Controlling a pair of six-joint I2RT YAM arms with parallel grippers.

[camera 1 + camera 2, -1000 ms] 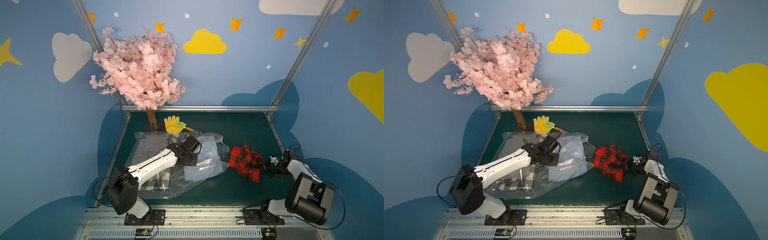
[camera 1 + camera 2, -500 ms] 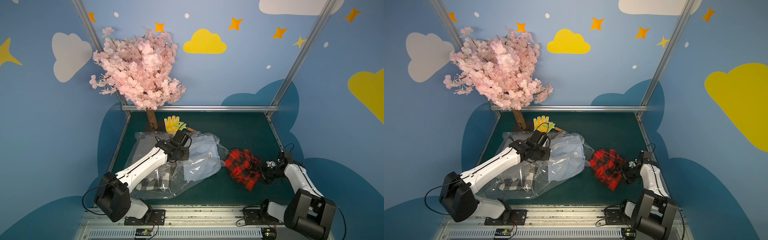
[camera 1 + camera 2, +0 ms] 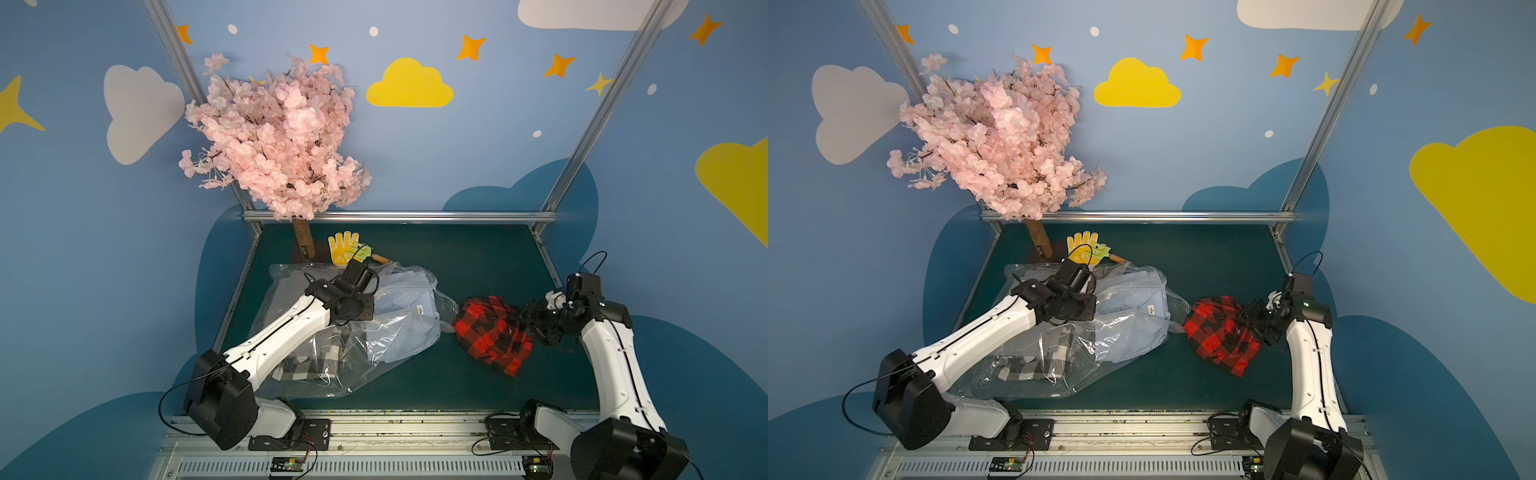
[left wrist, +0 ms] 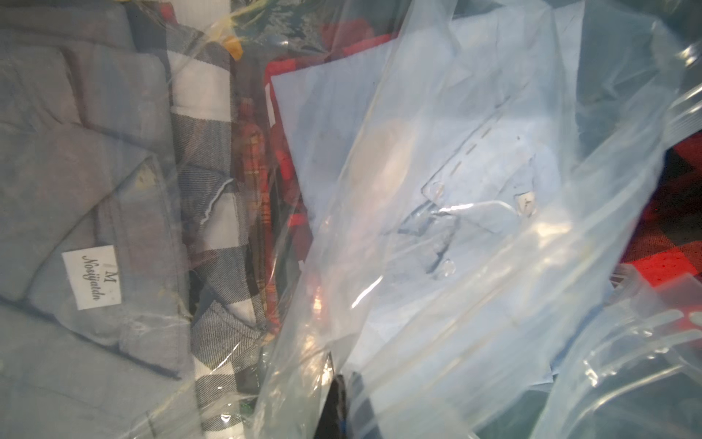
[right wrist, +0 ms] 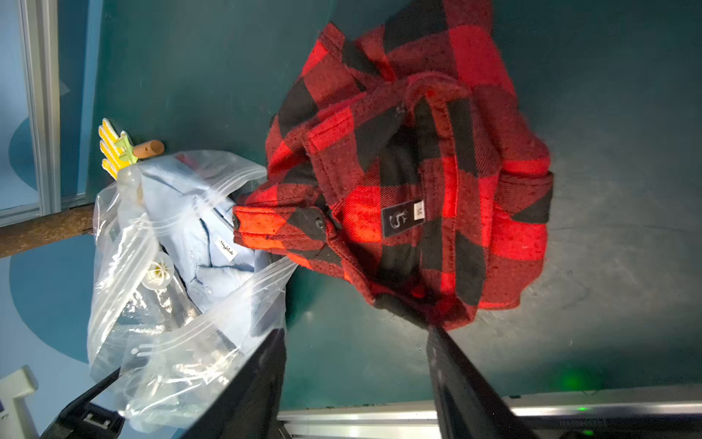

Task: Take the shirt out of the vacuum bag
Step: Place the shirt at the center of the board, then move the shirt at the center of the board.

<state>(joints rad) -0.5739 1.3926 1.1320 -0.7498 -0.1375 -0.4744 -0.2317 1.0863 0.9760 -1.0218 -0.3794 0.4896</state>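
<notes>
The shirt (image 3: 490, 332) is red-and-black checked, the vacuum bag (image 3: 365, 353) clear

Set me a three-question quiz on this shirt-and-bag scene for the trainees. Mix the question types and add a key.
1. True or false: the red plaid shirt lies inside the vacuum bag.
2. The right pincer is: A) open, B) shut on the red shirt, C) shut on the bag.
3. What colour is the shirt at the bag's mouth?

Key: 1 false, it lies outside the bag; 2 A; 3 light blue.
</notes>
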